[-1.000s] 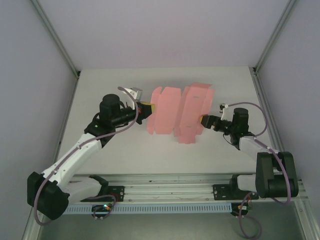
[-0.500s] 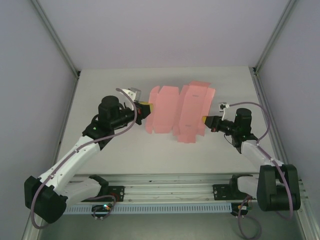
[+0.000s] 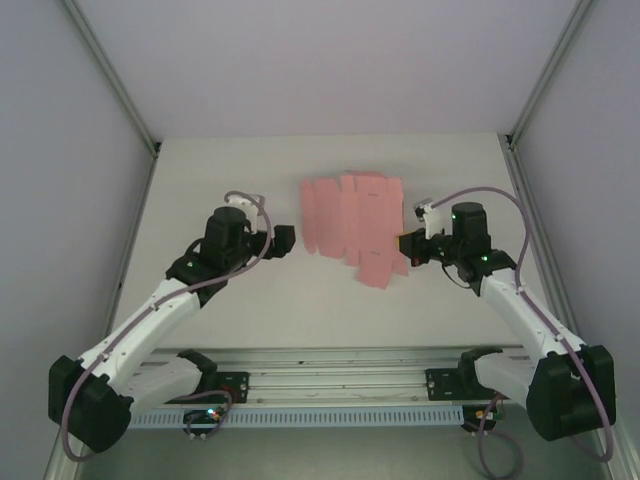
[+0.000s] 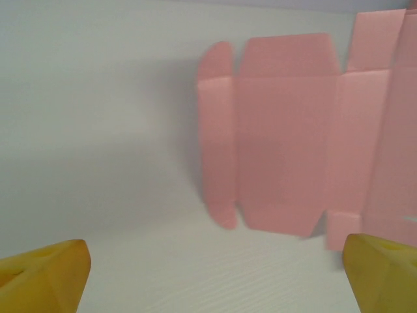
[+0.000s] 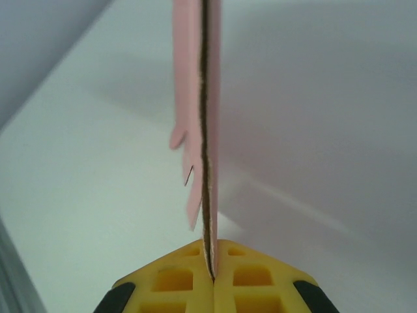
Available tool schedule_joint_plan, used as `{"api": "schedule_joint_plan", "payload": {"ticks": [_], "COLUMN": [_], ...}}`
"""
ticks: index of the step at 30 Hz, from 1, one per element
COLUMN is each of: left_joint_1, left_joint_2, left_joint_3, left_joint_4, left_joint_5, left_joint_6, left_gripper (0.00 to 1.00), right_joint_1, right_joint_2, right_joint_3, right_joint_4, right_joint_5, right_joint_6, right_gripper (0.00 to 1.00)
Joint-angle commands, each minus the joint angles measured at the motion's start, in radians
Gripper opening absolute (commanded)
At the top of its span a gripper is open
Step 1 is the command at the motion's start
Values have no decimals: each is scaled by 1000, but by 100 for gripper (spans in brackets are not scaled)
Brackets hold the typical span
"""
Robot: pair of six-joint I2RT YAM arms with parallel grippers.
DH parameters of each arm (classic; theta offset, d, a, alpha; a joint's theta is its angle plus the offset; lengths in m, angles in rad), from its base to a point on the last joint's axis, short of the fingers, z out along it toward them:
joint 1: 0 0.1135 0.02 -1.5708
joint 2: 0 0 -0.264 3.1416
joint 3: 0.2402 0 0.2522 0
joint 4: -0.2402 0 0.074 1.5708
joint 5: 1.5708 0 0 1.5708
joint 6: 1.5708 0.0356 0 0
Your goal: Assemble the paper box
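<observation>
Pink die-cut card sheet (image 3: pixel 352 215) is held up above the worktop (image 3: pixel 210 170); left end effector (image 3: pixel 285 240) has released it, open at 9 o'clock. Right end effector (image 3: pixel 405 246) pinches its 3 o'clock edge, seen edge-on in the wrist view.

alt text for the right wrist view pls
A flat pink paper box sheet, seen edge-on, runs up the middle of the frame, clamped at its lower end between the yellow fingers of the right pincer. Small flaps jut out on its left side. The white table lies behind it.
</observation>
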Motion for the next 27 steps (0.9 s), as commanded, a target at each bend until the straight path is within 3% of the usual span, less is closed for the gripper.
{"api": "schedule_joint_plan", "payload": {"ticks": [1, 7, 11, 19, 27], "left_joint_1": [26, 56, 60, 85, 85], "left_joint_2": [-59, -34, 57, 291, 487], "left_joint_3": [-5, 45, 113, 267, 396], "left_joint_4": [-59, -15, -2, 6, 15], "left_joint_5": [-84, 16, 87, 183, 210], "left_joint_6": [-34, -40, -33, -61, 17], "left_gripper": [100, 100, 100, 100, 100], "right_joint_1": [46, 275, 355, 467, 493], "right_joint_2": [54, 192, 283, 424, 465], "right_joint_3": [103, 179, 184, 99, 126], "right_joint_4": [-180, -49, 137, 616, 581], "right_joint_5": [273, 763, 932, 1055, 1049], "right_joint_6": [-190, -558, -750, -1086, -1064], "right_gripper": [0, 0, 0, 0, 0]}}
